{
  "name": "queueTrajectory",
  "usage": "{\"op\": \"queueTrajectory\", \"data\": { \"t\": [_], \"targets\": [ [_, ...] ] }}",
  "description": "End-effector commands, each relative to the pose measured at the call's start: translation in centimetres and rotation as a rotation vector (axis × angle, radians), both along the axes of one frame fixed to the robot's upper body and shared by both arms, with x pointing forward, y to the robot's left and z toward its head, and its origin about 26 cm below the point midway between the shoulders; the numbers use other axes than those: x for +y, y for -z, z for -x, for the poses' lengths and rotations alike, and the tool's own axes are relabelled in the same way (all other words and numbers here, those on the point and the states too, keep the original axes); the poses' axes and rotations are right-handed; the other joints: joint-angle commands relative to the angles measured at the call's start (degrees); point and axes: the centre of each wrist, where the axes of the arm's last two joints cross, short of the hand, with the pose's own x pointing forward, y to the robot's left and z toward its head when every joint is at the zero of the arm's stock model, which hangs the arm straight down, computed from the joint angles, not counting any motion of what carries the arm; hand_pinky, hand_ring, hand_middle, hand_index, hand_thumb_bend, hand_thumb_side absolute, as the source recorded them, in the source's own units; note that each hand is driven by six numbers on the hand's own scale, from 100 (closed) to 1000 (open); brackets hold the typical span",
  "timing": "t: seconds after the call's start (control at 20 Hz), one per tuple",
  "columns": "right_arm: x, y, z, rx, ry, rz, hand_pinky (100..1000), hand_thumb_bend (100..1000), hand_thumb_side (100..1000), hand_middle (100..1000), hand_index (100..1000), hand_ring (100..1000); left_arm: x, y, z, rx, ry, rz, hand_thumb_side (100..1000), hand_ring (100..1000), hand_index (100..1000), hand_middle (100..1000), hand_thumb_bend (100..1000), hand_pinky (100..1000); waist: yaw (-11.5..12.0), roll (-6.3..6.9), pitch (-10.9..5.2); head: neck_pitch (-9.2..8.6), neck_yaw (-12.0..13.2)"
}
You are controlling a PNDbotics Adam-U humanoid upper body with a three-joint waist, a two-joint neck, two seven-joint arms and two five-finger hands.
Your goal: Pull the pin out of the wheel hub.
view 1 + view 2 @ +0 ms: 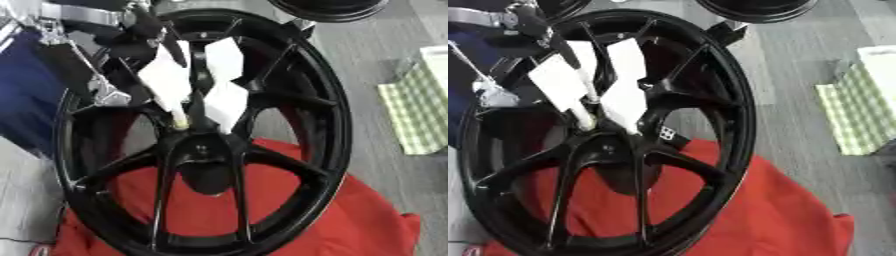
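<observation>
wheel hub [203, 150] rim cut off below

Glossy black spoked metal wheel hub [262, 150] on soft matt red cloth [367, 225], beside green-checked woven fabric [418, 112].

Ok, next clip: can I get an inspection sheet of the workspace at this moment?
Surface: grey floor, with a red cloth under the wheel.
Job's things: black wheel lying on the red cloth; a pale pin stands at the upper edge of the hub, not yet out.
Clutter: green checked cloth to the right, apart from the wheel.
Hands: left hand reaches in from the upper left, down to the pin; whether it grips the pin cannot be told. Right hand not in view.
Cables: a thin dark one on the floor at the lower left.
Surroundings: second black wheel at the top edge; a blue thing on the left.
</observation>
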Motion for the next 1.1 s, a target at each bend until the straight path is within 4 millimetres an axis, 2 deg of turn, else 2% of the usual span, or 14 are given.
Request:
{"op": "queueTrajectory", "data": {
  "t": [0.05, 0.55, 0.9, 1.1],
  "targets": [
    [-0.5, -0.8, 0.0, -0.02, 0.012, 0.022, 433, 444, 673, 515, 717, 579, 0.7, -1.9, 1.0, -0.054, -0.005, 0.011, 224, 100, 380, 170, 100, 100, 0.1, -0.22, -1.61, -0.51, -0.1],
    [-0.6, -0.9, 0.1, -0.017, 0.02, 0.033, 433, 444, 672, 515, 717, 579, 3.0, -3.1, 2.6, -0.052, -0.033, 0.04, 220, 100, 380, 171, 100, 100, 0.8, -0.38, -1.92, -0.24, -0.5],
    [-0.9, -1.1, 0.1, -0.017, 0.032, 0.035, 432, 447, 671, 514, 716, 578, 6.6, -3.2, 4.3, -0.07, -0.122, 0.113, 235, 100, 379, 165, 100, 100, 1.6, -0.76, -1.85, -0.44, -1.1],
    [-1.0, -1.1, 0.2, -0.017, 0.038, 0.035, 432, 447, 668, 513, 716, 578, 9.3, -3.1, 4.5, -0.064, -0.21, 0.186, 271, 100, 377, 157, 100, 100, 2.1, -1.02, -1.78, -0.64, -1.6]
  ]
}}
